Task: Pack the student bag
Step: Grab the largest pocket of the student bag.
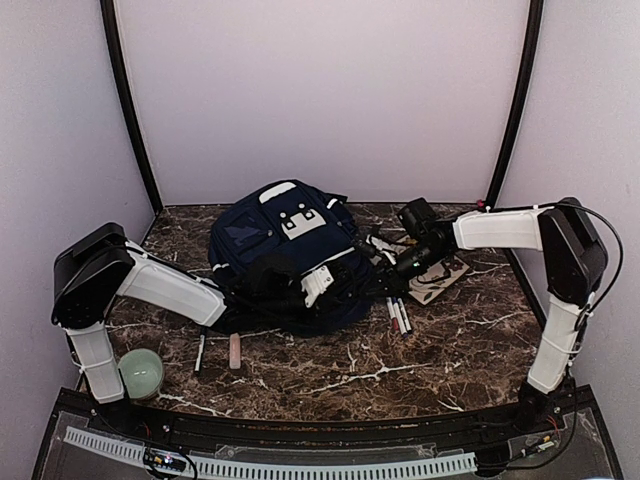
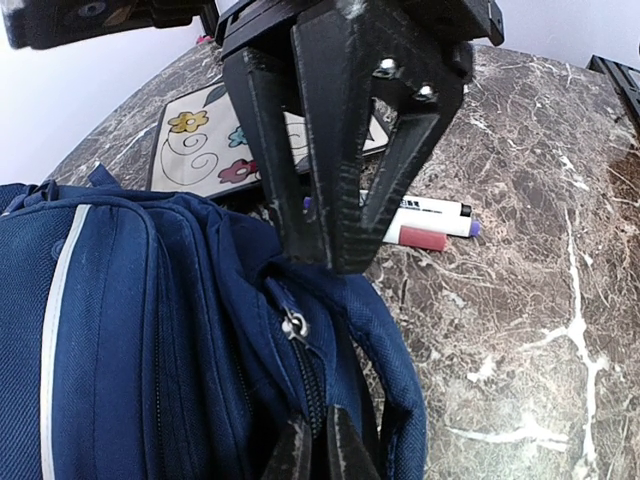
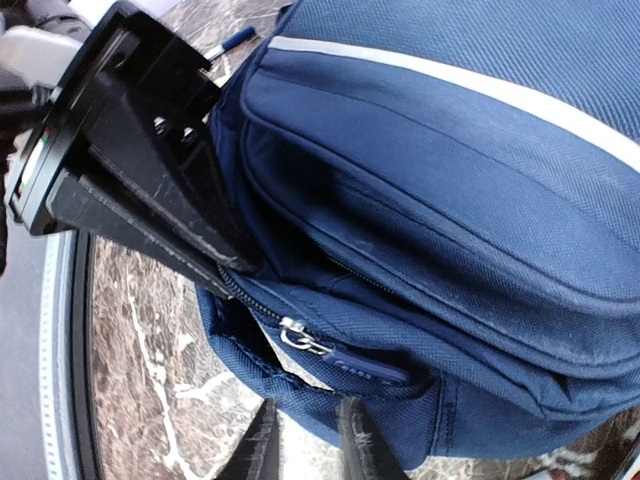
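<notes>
Where the student bag (image 1: pixel 285 250) lies: zipper pull (image 3: pixel 300 335) just ahead of right jaws.
Left gripper (image 2: pixel 315 440): jaws clamped on bag rim.
Right gripper (image 3: pixel 305 425): jaws narrowly parted; hold cannot be told.

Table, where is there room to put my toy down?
Bare marble lies front right, between the markers and the right arm's base, and front middle, right of the pink eraser. Crowded: around the backpack and the flowery sheet.
</notes>
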You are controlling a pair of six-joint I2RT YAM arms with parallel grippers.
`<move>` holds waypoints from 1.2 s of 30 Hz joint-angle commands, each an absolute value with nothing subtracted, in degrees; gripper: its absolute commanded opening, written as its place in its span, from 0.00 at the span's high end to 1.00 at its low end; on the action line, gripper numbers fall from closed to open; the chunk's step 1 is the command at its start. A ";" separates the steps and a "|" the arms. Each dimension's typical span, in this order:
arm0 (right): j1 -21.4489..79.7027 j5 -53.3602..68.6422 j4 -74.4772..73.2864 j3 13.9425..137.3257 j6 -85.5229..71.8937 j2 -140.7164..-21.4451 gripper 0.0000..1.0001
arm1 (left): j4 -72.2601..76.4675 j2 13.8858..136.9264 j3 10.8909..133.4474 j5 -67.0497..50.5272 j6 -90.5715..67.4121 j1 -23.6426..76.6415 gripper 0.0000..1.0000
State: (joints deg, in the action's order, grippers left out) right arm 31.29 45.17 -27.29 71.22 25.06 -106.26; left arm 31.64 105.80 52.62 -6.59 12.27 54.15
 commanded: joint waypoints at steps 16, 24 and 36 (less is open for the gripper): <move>34.83 43.49 -28.56 77.52 32.59 -115.53 0.40 | 36.81 100.33 49.52 -9.59 12.82 53.88 0.93; 36.34 47.67 -30.52 76.86 35.00 -113.54 0.54 | 36.84 100.33 48.74 -8.32 12.74 53.88 0.93; 36.37 45.97 -31.27 75.06 35.35 -111.64 0.84 | 37.52 100.68 48.20 -6.70 12.48 53.88 0.93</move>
State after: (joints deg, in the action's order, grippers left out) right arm 35.22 44.84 -29.58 76.44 36.07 -114.39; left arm 33.21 103.90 48.53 -7.44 13.04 53.80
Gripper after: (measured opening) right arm 0.210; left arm 0.068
